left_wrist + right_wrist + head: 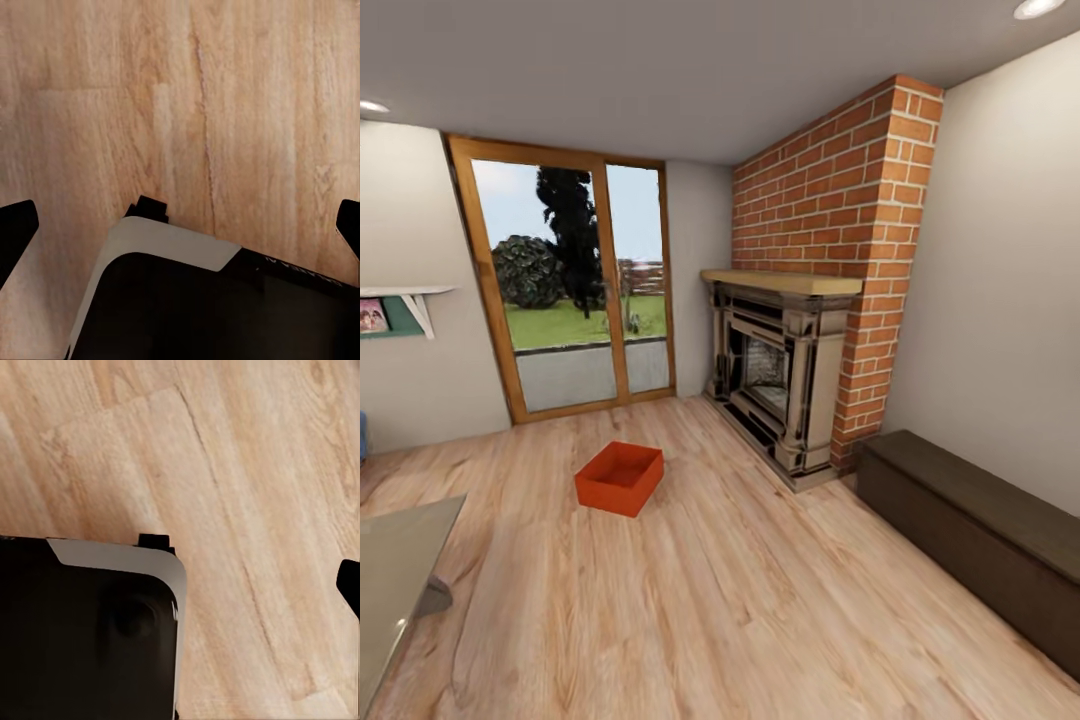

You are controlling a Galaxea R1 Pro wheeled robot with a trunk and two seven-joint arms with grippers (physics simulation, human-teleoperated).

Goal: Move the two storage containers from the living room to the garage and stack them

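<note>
Orange-red container point(620, 478) on plank floor point(710, 600)

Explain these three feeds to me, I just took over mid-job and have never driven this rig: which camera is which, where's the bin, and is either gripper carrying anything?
The big picture comes from the camera on the robot's head. It looks into the living room: wood plank floor, brick fireplace, glass doors and a long dark bench along the right wall. One orange-red storage container sits open side up on the floor, in front of the glass doors, apart from everything else. I see just that one bin here.

The two smaller pictures come from cameras near each gripper, looking down along the fingers. Both show plank floor and part of the robot's own dark body below. In the left wrist view the left gripper has a dark fingertip at each side edge, spread wide, with nothing between them. The right gripper shows one fingertip at the edge, so I cannot tell its state; nothing appears held.
</note>
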